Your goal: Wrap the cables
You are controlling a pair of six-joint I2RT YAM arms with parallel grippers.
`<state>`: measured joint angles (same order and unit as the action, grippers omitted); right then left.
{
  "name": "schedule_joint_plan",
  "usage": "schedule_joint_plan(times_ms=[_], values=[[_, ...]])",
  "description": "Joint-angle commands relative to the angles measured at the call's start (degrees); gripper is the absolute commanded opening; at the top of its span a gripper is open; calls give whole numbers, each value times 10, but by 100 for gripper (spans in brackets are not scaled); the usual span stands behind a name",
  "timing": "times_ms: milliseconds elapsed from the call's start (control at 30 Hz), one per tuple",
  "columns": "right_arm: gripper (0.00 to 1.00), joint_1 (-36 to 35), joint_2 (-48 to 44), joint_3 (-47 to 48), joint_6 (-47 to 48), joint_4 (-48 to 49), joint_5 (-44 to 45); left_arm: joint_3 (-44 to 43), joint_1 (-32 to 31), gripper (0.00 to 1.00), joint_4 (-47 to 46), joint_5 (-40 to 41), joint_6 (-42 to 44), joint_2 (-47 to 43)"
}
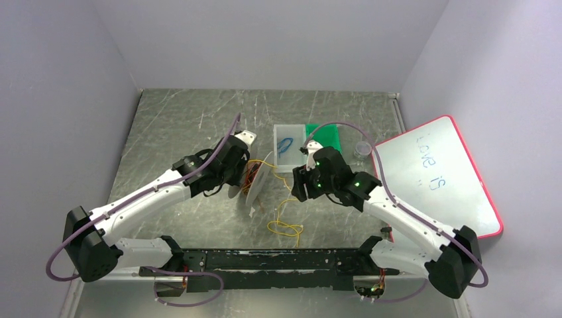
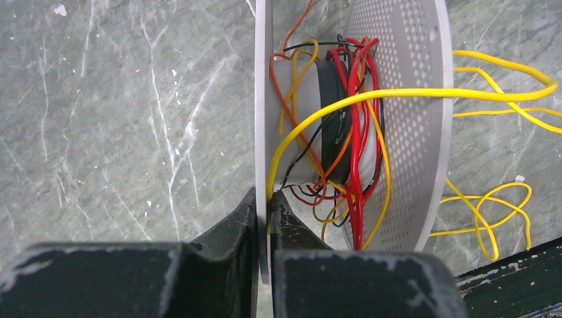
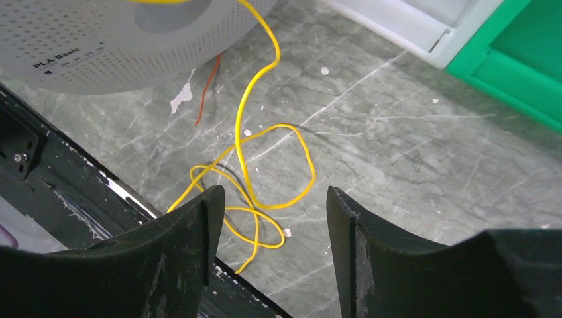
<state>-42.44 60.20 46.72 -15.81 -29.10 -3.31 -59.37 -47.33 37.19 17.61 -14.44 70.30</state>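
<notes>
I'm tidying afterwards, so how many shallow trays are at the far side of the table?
2. A white tray holding a blue wire coil sits near the middle of the far side. A green tray lies right beside it, to its right in the overhead view. None seem hidden.

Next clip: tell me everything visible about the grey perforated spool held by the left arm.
The grey perforated plastic spool has two round flanges dotted with small holes and a pale hub; one face reads "PLA Basic". It stands on edge mid-table. The left pincer is shut on one flange's rim. Thin red, orange, yellow and black cables wind loosely round the hub; yellow strands trail past the other flange onto the grey marbled table. Whether its lower edge touches the table is unclear.
</notes>
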Motion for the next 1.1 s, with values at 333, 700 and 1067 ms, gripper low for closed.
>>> schedule_joint_plan(times_ms=[333,700,1067], values=[[55,0,103,-5,12,92,-101,-28,3,7,16,-20,-28,-13],[0,1,83,34,39,32,-11,-42,3,7,33,-24,-36,-44],[0,2,58,153,65,-10,133,-52,3,7,56,-36,-36,-81]])
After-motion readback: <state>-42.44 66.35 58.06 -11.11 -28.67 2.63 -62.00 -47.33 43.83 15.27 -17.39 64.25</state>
